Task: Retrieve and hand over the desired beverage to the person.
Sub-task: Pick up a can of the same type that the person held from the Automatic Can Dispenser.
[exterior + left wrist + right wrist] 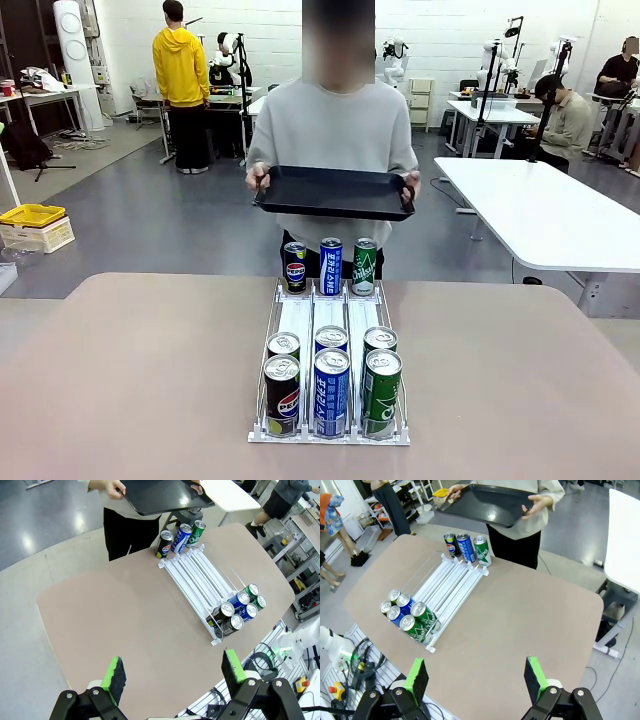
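The person (335, 125) in a light grey top stands at the far side of the table, holding a flat black tray (333, 192) in both hands. A clear sloped can rack (330, 325) lies mid-table. At its near end stand black Pepsi cans (282, 395), blue cans (331, 390) and green cans (381, 390). Three single cans stand at its far end: Pepsi (295, 266), blue (331, 265), green (364, 266). My left gripper (172, 672) hangs open high above the table's near edge. My right gripper (476, 675) is open too, high over its own side.
The brown table (130, 370) has bare room on both sides of the rack. A white table (540, 210) stands at the right behind. A yellow crate (32, 215) sits on the floor at the left. Other people work farther back.
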### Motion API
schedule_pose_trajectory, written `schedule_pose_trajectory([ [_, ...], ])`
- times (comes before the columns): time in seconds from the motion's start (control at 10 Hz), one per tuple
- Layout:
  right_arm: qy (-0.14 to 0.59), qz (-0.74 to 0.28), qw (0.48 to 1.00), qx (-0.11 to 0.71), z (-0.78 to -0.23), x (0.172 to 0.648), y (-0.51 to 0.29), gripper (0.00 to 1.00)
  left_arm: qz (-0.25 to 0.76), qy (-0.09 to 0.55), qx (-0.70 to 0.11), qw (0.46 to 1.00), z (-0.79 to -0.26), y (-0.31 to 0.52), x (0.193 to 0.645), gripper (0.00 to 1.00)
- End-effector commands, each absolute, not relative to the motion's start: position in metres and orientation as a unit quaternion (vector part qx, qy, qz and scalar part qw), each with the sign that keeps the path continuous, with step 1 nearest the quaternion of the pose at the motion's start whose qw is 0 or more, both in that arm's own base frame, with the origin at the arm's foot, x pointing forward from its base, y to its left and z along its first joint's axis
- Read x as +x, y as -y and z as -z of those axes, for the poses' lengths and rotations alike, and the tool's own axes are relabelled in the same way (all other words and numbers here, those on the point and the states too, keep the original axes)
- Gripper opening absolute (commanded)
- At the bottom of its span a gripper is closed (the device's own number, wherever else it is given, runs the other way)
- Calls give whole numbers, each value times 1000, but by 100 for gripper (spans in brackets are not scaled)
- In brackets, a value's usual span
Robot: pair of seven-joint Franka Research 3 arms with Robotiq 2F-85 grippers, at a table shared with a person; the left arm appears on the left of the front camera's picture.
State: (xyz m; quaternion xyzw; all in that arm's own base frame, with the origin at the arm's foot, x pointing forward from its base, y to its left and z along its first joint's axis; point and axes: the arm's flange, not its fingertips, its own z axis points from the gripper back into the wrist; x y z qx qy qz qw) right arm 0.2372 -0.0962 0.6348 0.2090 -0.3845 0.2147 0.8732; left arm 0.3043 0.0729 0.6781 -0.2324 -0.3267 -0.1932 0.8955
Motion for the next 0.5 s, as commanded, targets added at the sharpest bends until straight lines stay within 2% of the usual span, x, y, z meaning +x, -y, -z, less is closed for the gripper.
schedule_pose_trajectory([
  [0.0, 384, -220, 870, 216, -634, 239, 95, 100, 197, 327, -234, 894, -679, -72, 305, 100],
  [0.4, 384, -220, 870, 216, -634, 239, 95, 100, 197, 327, -234, 894, -679, -72, 305, 100],
])
